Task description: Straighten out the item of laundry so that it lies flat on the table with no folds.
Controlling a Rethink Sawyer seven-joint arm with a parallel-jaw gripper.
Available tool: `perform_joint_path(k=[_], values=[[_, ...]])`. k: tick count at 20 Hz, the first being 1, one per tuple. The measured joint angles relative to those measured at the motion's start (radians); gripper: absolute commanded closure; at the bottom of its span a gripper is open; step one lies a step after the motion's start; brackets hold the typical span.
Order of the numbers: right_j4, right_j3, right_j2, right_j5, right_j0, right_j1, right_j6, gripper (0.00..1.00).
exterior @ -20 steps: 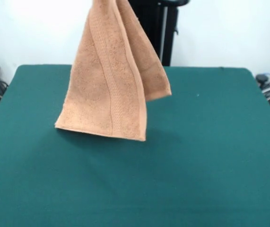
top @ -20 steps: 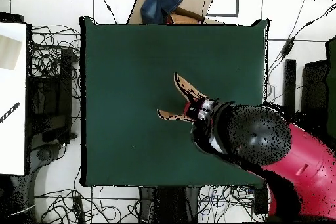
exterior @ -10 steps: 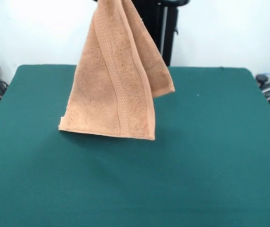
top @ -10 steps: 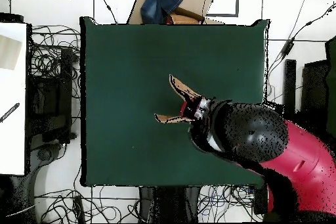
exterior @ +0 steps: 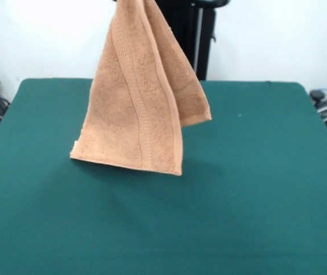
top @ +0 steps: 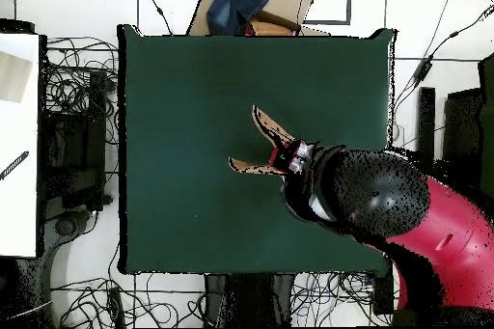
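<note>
Evidently soft and limp, the peach terry towel (exterior: pixel 137 97) hung draped in two panels above the green counter (exterior: pixel 255 189), its top out of frame, jaw state impossible to tell; a hemmed corner looked the best hold.

The scene is lit brightly and evenly from above. In the front view the white wall (exterior: pixel 266 40) behind is washed out to near glare. A soft, faint shadow is cast on the tabletop (exterior: pixel 237 189) just below the hanging towel (exterior: pixel 134 109). The towel's weave is rendered fairly sharp. No strong glare is seen on the tabletop from overhead.
</note>
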Motion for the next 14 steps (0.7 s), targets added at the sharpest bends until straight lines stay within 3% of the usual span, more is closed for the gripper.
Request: perform_joint_path(k=[14], values=[[-0.006,0.0,0.043,0.0,-0.054,-0.005,0.0,1.0]])
